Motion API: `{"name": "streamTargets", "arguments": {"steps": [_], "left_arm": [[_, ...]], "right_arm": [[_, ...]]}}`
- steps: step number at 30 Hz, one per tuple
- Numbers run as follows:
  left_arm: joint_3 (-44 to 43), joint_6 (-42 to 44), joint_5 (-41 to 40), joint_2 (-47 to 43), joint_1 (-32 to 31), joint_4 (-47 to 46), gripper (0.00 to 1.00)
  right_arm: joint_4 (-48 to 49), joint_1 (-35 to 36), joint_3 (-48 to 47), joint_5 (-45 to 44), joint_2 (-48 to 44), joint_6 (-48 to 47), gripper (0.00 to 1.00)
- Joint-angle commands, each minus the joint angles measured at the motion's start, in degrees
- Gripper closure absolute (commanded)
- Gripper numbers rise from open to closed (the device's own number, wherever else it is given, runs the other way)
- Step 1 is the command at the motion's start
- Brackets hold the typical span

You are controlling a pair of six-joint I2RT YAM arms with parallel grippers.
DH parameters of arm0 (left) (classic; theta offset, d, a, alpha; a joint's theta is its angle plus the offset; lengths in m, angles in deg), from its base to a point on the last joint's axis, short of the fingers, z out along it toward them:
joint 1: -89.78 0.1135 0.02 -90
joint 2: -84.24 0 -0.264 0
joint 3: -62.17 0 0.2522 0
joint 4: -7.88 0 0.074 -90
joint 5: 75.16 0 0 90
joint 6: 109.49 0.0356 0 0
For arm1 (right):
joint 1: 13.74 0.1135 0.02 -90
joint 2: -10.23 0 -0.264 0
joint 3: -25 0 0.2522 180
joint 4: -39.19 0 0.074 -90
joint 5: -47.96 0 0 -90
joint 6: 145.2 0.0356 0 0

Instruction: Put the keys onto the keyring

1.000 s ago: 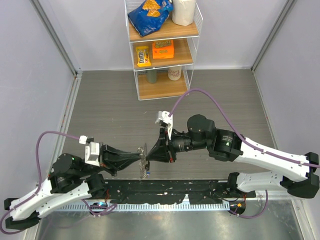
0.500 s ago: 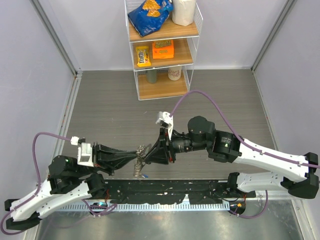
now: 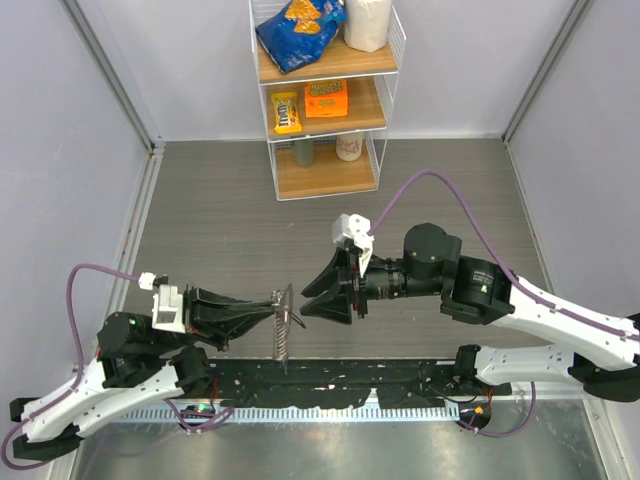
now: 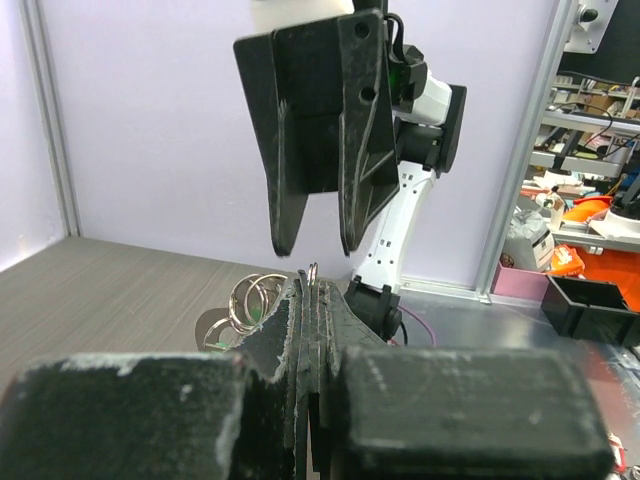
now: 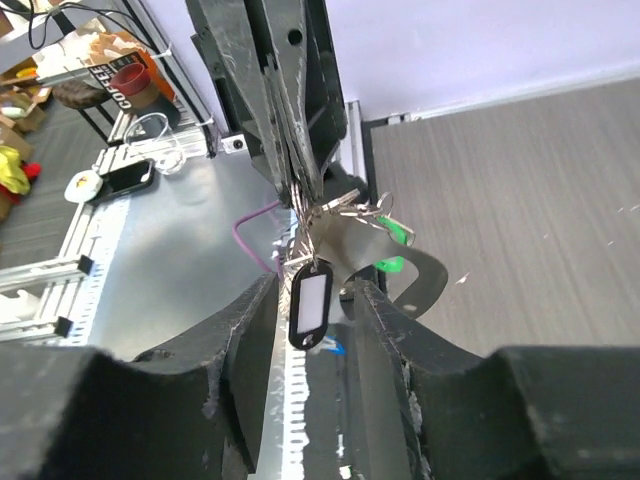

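Grey wood-grain tabletop [image 3: 220, 220] stretches away under both arms, and as far as I can see none of the job's pieces lie on it: the whole bundle is held in the air near the front edge. The left gripper [image 3: 276, 309] reaches in from the left with its fingers pressed flat together on the keyring [image 3: 284, 332], which hangs from the tips as a thin silvery dangle. Facing it, close but apart, the right gripper [image 3: 306, 302] has its fingers spread to a middling gap with nothing between them. From the left wrist its two black tips hang just above the pinched ring without touching it. Down among the loops I can pick out keys [image 5: 399, 236] with bright green heads, and a small white-windowed tag [image 5: 308, 305] dangles lowest, in line with the gap of the right fingers. Whether those keys are already threaded on, I cannot tell. To my eye the bundle weighs almost nothing and is floppy, so it will likely swing and twist at any nudge. The bare wire looks slick and too thin to clamp surely, so a grip right beside the working spot should steady it. Each key is tiny and stiff, and the flat faces of its plastic head seem the best place to pinch, keeping the hole clear.
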Motion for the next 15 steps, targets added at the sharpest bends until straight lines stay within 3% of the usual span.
{"name": "streamTargets", "arguments": {"steps": [1, 15], "left_arm": [[0.59, -1.38, 0.06, -0.15, 0.25, -6.91, 1.00], [3.67, -5.16, 0.94, 0.20, 0.25, -14.30, 1.00]], "right_arm": [[-0.82, 0.33, -3.82, 0.53, -0.86, -9.58, 0.55], [0.41, 3.76, -2.51, 8.10, 1.51, -28.31, 0.53]]}}
